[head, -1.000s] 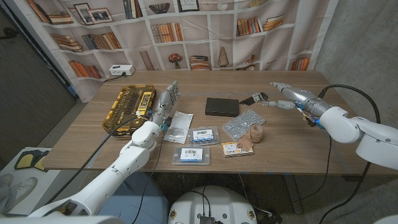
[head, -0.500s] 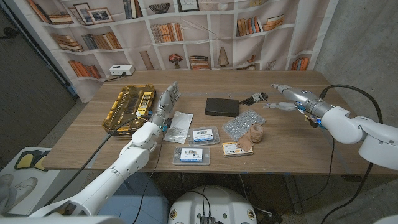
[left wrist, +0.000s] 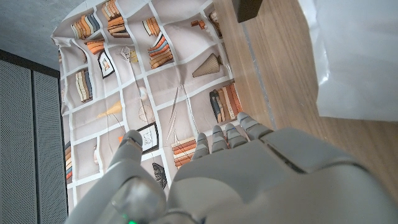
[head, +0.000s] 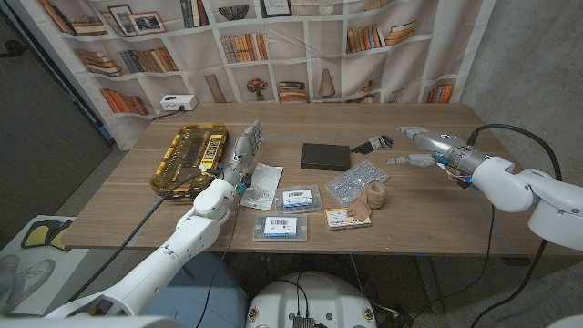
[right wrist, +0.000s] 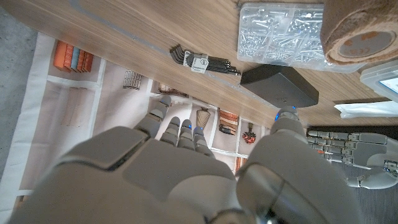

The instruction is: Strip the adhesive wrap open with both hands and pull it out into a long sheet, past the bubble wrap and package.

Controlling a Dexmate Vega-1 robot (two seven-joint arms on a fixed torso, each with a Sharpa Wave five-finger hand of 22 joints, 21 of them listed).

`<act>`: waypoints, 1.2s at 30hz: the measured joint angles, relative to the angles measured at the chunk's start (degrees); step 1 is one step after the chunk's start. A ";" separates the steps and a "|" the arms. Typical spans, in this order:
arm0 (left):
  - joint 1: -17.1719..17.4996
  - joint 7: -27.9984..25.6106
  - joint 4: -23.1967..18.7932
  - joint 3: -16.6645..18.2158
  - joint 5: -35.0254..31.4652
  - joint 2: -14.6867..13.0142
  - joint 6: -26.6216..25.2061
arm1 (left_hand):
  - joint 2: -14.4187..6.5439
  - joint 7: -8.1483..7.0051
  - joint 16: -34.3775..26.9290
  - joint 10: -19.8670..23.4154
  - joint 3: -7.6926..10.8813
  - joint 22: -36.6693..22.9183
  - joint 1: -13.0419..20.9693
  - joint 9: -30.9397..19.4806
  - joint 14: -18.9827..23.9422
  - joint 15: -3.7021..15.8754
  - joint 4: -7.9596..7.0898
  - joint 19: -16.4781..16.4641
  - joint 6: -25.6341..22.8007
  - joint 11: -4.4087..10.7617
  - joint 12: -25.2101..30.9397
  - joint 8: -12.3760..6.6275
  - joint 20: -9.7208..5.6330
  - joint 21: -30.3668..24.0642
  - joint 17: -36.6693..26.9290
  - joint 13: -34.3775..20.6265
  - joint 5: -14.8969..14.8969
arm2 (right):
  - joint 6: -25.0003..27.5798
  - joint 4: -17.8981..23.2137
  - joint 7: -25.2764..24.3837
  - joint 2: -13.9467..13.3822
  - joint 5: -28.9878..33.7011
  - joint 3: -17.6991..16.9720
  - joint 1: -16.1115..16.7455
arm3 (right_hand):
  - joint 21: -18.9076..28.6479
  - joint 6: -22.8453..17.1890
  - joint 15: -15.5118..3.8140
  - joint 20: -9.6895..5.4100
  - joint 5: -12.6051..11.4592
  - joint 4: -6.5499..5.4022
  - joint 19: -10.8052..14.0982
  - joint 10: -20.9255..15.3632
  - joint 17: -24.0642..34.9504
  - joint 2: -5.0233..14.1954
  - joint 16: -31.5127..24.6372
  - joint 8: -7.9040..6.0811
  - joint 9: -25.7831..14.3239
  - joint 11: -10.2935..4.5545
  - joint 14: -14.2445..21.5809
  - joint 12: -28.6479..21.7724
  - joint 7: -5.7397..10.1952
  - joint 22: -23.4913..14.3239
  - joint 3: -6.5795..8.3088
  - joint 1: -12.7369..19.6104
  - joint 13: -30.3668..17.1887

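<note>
The tan adhesive wrap roll (head: 375, 196) stands on the table right of centre, seen end-on as the roll (right wrist: 360, 31) in the right wrist view. It touches the clear case of screws. A small orange-labelled package (head: 346, 218) lies just in front of the roll. My right hand (head: 419, 146) hovers open beyond and to the right of the roll, fingers stretched toward the table's middle; the right hand (right wrist: 180, 168) holds nothing. My left hand (head: 244, 150) stands open well to the left, fingers pointing away; the left hand (left wrist: 249, 180) is also empty.
A black box (head: 325, 156) and a hex key set (head: 373, 143) lie behind the clear case of screws. Two blue-labelled packets (head: 298, 199) (head: 280, 228) and a white bag (head: 260, 185) sit centre-left. A yellow organizer case (head: 189, 158) is far left, a white power box (head: 177, 103) behind it.
My right hand has sunk a little toward the table and drifted slightly right. The left hand and the objects have not moved.
</note>
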State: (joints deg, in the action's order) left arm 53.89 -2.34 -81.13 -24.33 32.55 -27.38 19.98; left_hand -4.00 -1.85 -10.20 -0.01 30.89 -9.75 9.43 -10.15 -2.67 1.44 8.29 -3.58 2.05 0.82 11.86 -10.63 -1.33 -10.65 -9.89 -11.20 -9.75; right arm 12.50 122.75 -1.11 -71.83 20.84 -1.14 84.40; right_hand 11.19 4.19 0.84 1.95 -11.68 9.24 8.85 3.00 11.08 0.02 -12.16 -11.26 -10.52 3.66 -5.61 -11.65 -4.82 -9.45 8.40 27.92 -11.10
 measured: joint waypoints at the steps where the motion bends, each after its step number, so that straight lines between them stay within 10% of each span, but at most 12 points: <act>1: 0.00 0.00 0.02 -0.01 0.00 0.03 0.00 | 0.00 0.00 0.00 0.00 0.00 0.00 0.00 0.00 0.00 0.00 0.00 0.00 0.00 0.00 0.00 0.00 0.00 0.00 0.00 0.00 0.00 | 0.09 0.21 0.18 0.00 0.25 -0.06 0.12 | 0.00 0.00 0.00 0.00 0.00 0.00 0.00 0.00 0.00 -0.12 0.00 0.00 0.00 0.00 0.00 0.00 0.00 0.00 0.00 0.12 0.00; 36: 0.45 -0.29 0.45 -0.59 -0.26 0.89 1.29 | 0.00 -0.30 0.00 0.00 0.00 0.00 0.00 0.00 0.00 0.00 0.00 0.00 -0.30 0.00 0.00 0.00 0.00 0.00 0.00 0.00 0.00 | 1.66 1.84 6.85 0.57 5.42 0.28 0.15 | -0.18 -0.72 -1.05 -0.31 -0.45 -0.32 0.74 -2.87 -0.01 -0.44 -0.39 0.00 0.01 -0.61 2.09 -0.90 0.11 0.00 0.31 2.56 -0.29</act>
State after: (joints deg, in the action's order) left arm 54.34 -2.63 -80.68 -24.92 32.29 -26.50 21.27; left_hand -4.00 -2.15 -10.20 -0.01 30.89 -9.75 9.43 -10.15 -2.67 1.44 8.29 -3.58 1.74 0.82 11.86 -10.63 -1.33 -10.65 -9.89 -11.20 -9.75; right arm 14.16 124.59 5.75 -71.25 26.27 -0.86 84.55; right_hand 11.01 3.47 -0.21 1.64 -12.13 8.92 9.59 0.13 11.07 -0.43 -12.55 -11.26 -10.52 3.05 -3.52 -12.54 -4.71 -9.45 8.71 30.48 -11.38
